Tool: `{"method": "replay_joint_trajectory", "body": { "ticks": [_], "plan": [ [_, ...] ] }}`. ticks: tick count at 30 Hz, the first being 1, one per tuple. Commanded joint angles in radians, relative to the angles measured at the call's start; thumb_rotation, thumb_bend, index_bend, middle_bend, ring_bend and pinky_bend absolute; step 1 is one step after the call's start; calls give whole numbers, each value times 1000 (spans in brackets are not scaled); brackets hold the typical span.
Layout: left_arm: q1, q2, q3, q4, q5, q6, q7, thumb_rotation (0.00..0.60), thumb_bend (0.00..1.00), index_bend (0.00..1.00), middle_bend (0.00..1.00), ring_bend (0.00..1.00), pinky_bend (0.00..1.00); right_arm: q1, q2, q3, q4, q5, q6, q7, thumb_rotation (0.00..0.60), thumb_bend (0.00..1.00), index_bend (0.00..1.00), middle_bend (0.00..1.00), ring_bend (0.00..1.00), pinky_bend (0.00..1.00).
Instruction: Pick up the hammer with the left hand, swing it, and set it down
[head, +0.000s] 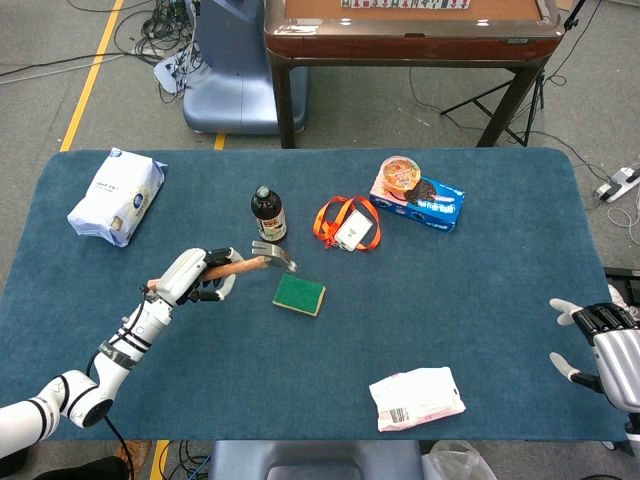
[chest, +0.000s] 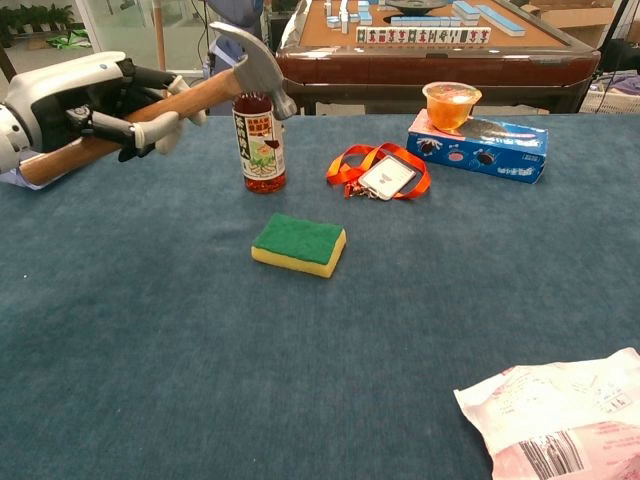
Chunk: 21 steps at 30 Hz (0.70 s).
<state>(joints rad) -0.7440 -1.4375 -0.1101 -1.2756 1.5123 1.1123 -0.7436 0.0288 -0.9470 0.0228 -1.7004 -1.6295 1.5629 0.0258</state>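
My left hand (head: 185, 277) (chest: 85, 100) grips the wooden handle of the hammer (head: 243, 263) (chest: 205, 90) and holds it raised off the table, tilted head-up. The steel head (chest: 255, 55) hangs above and in front of the dark bottle (chest: 259, 140) (head: 267, 213). A green and yellow sponge (head: 299, 294) (chest: 298, 243) lies on the blue cloth below, to the right of the hammer head. My right hand (head: 605, 345) stays at the table's right front edge, fingers apart and holding nothing.
An orange lanyard with a badge (head: 346, 222) (chest: 380, 172) lies behind the sponge. A blue snack box with a cup on it (head: 418, 195) (chest: 478, 135) is further right. A white bag (head: 117, 195) sits at the left, a white packet (head: 416, 397) near the front edge.
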Motion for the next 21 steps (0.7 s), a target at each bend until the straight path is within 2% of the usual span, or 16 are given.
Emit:
{"method": "replay_joint_trajectory", "body": {
  "ticks": [1, 6, 11, 17, 21],
  "plan": [
    [-4, -73, 4, 97, 4, 0, 148, 600, 576, 725, 784, 771, 998, -1, 2, -1, -3, 2, -2, -3, 600, 187, 281, 418, 321, 278],
    [-31, -157, 33, 239, 45, -17, 287, 600, 575, 726, 784, 772, 998, -1, 4, -1, -9, 4, -3, -9, 600, 187, 281, 419, 321, 278],
    [-50, -209, 61, 318, 71, -45, 363, 600, 575, 722, 784, 768, 998, -2, 6, -1, -12, 8, -4, -12, 600, 188, 281, 419, 321, 278],
    [-59, -222, 76, 329, 62, -93, 369, 600, 576, 723, 784, 767, 998, -6, 6, -1, -9, 11, -2, -9, 600, 188, 281, 419, 321, 278],
    [-50, -207, 51, 286, 29, -89, 316, 600, 575, 723, 784, 766, 998, -9, 6, -2, -6, 12, 4, -5, 600, 187, 281, 419, 321, 278]
  ]
}}
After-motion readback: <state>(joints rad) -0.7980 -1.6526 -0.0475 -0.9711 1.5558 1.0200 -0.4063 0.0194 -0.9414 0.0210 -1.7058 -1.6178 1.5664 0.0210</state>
